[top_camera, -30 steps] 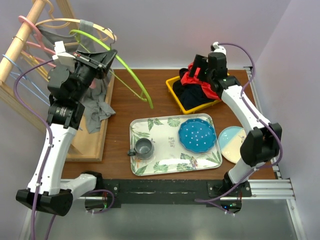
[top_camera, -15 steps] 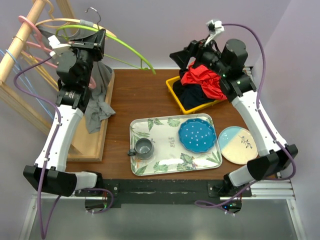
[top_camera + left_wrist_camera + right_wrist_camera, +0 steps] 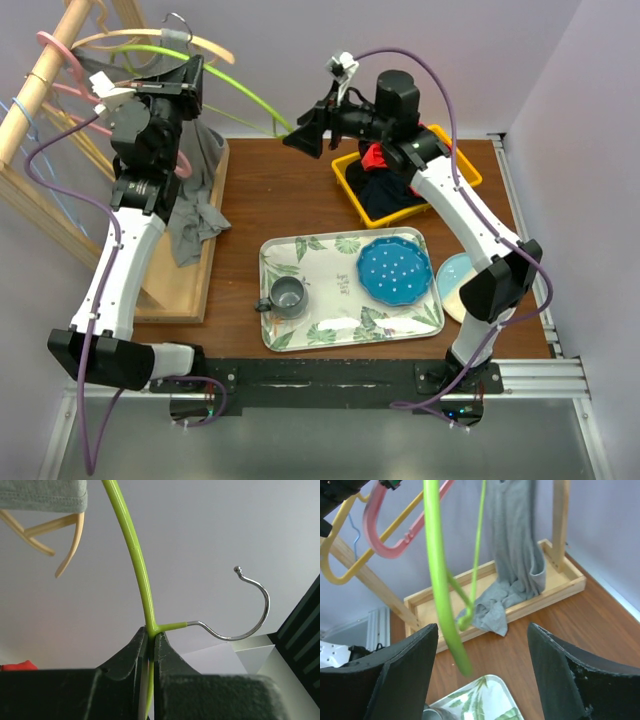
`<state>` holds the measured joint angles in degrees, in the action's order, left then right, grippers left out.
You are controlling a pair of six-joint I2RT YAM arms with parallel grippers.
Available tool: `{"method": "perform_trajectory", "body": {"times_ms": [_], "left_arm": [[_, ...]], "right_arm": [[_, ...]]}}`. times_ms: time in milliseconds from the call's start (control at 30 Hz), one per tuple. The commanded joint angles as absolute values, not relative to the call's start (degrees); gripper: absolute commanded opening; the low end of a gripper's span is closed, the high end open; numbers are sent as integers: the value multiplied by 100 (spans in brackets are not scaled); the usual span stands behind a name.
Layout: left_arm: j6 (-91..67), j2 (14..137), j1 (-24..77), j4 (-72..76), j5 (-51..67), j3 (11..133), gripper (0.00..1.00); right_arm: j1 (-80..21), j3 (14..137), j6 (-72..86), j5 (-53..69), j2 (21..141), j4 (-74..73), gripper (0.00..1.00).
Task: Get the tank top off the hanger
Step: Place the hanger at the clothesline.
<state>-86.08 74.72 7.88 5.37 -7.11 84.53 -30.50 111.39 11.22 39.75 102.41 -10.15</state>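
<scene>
- Hanger, lime-green plastic point(image 3: 131, 540), with a bare metal hook point(image 3: 250, 625), is held up above the left side of the brown worktop point(image 3: 290, 195).
- Left gripper point(image 3: 151, 632) is pressed together on the hanger at the junction where the hook stem meets the green arm.
- Grey tank top point(image 3: 195, 200) hangs from a wooden hanger on the rack. One grey strap lies clear of the green arm in the left wrist view. The lower hem rests bunched in the base of the wooden rack point(image 3: 190, 280).
- Right gripper point(image 3: 481, 630) is raised beside the yellow bin point(image 3: 350, 175) with its fingers spread wide. The hanger's lower arm shows between the fingers, touching neither.
</scene>
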Motion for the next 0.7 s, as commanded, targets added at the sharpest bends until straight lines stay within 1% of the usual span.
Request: {"method": "perform_trajectory", "body": {"times_ms": [0,67,167,233,267,333,367,467,533,567,600,667], "left_arm": [[-8745,7401,765,985,-879,8745,0],[-8754,7400,756,984,-975,8745,0],[-8745,7453,738,932,-1054,8859,0],[-8684,7497,729,905,-1151,8973,0],[-8692,7506,729,879,-1169,8974,0],[-8771,7488,721,914,-1248,8921,0],[-8789,7480,721,966,-1265,8921,0],[-8798,7480,721,941,-1283,8912,0],[-8833,7445,703,923,-1309,8781,0],[-8842,7392,703,949,-1327,8728,0],[-8859,7374,703,975,-1371,8667,0],[-8859,7295,686,1054,-1424,8517,0]], "right_arm": [[-3225,11443,879,3946,10222,-1055,67],[-3287,11496,870,3981,10248,-1081,67],[-3322,11435,931,3920,10204,-967,71],[-3349,11443,975,3833,10213,-818,69],[-3349,11513,976,3806,10256,-809,60],[-3366,11767,976,3657,10449,-835,49],[-3375,11856,976,3621,10511,-835,37],[-3392,12058,1019,3481,10687,-730,19],[-3401,12076,1081,3480,10731,-528,14],[-3419,12076,1090,3524,10740,-475,5],[-3436,12094,1081,3542,10758,-405,0],[-3472,12155,1029,3568,10828,-361,0]]}}
